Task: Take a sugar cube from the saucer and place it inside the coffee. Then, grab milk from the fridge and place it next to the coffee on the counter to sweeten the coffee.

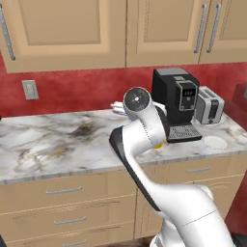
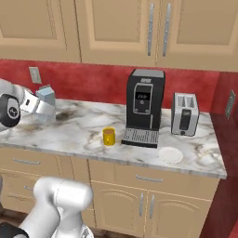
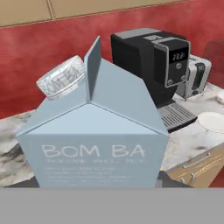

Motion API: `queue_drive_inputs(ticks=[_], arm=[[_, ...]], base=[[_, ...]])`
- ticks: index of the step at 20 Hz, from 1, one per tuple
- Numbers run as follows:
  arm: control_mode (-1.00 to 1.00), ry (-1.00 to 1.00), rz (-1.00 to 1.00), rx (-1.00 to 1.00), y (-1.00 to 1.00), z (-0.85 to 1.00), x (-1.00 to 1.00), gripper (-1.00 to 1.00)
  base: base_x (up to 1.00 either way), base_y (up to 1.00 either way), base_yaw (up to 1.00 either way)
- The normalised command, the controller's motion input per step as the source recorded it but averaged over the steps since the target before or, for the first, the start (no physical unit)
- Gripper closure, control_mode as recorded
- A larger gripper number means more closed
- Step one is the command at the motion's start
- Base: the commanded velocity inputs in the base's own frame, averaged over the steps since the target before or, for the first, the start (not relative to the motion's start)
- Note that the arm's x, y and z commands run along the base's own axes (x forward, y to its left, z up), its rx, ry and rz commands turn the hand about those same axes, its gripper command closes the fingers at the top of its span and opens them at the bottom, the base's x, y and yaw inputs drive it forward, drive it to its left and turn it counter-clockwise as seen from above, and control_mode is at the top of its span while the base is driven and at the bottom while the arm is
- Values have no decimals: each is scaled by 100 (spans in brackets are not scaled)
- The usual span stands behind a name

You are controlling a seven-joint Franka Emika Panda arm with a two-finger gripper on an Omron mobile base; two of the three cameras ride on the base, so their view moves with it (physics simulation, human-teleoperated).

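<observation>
The milk (image 3: 96, 131), a pale-blue carton with a white screw cap, looms close in the hand view. My gripper (image 3: 96, 183) is shut on its sides. From the right base view the milk (image 2: 46, 96) hangs in my gripper (image 2: 41, 109) above the left part of the counter (image 2: 79, 130), well left of the coffee (image 2: 109, 136). The yellow coffee mug stands to the left of the coffee machine's drip tray. The white saucer (image 2: 170, 154) lies right of it near the counter's front edge. In the left base view my arm hides most of the coffee (image 1: 158, 144). The sugar cube and the fridge are out of view.
A black coffee machine (image 2: 145, 107) and a silver toaster (image 2: 184, 114) stand against the red back wall. Tan wall cabinets (image 2: 116, 28) hang above the counter, and drawers (image 1: 62, 207) sit below it. A wall socket (image 1: 30, 89) is at the left.
</observation>
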Motion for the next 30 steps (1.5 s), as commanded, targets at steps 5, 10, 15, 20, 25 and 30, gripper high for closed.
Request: queue_drive_inputs(ticks=[5,10,15,20,25,30], arm=[[-100,30,-41,-1,1,-51,36,100],[-100,20,-34,-6,-1,-53,33,100],[-100,6,-18,-13,-23,-57,36,100],[-100,0,-1,-7,-43,-36,34,100],[-100,0,0,-6,-26,-38,28,100],[-100,0,0,-8,-20,-44,41,100]], base=[[0,0,0],[0,0,0],[0,0,0],[0,0,0],[0,0,0],[0,0,0]])
